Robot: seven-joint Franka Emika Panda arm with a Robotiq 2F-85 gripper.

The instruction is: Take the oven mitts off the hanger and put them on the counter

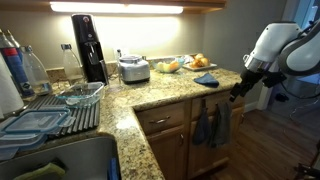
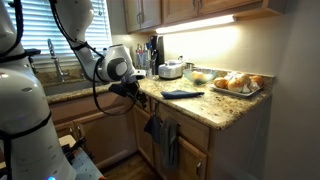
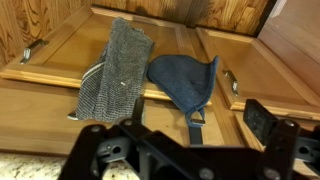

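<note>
On the counter one dark blue oven mitt already lies flat, close to the front edge; it also shows in an exterior view, just before the tray of bread and fruit. I judge this part of the task as done. Two more pieces hang on the cabinet front under the counter edge, side by side. In the wrist view they are a blue mitt with its loop showing, and beside it a grey quilted piece, touching or slightly overlapping it. These remain to be taken off and put up on the counter.

The gripper hovers in the air in front of the cabinet, about at the height of the counter edge and apart from the hanging mitts. In the wrist view its fingers stand wide apart and nothing is between them.

The surface is speckled tan granite with a rounded edge, over brown wooden cabinets. Further along it stand a black drink machine, a small steel appliance and a dish rack near the sink. A light strip under the wall cabinets makes the wall bright.
</note>
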